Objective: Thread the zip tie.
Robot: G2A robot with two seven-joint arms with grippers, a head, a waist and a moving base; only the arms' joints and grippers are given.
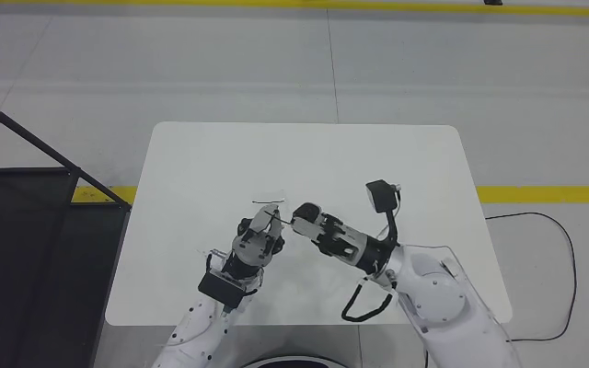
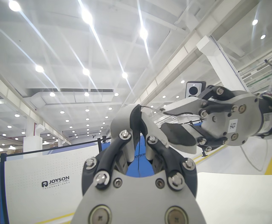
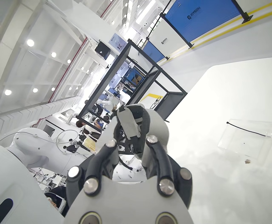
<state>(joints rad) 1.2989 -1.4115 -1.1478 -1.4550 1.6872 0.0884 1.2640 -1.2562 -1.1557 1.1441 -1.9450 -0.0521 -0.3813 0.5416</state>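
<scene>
Two pincers: my left pincer (image 2: 137, 118) clamps the thin black plastic zip tie (image 2: 138, 148) upright; my right pincer (image 2: 167, 118) gapes just beside its curling tip.
Done: tie held clear of the table.
To do: no loop visible; tip, I judge, not yet threaded.
Surface: white rounded table (image 1: 368, 156); second black tie (image 3: 246, 128) lying on a clear sheet (image 3: 238, 144).
Room: grey floor (image 1: 184, 64), yellow lines (image 1: 534, 194), blue partition panels (image 3: 201, 19), ceiling lamps (image 2: 87, 18).

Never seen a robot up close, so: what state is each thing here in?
left gripper: shut on the zip tie.
right gripper: open, at the tie's free end.
zip tie: pinched, free end curving toward the right gripper.
spare zip tie: lying straight, unlooped, on a clear sheet.
</scene>
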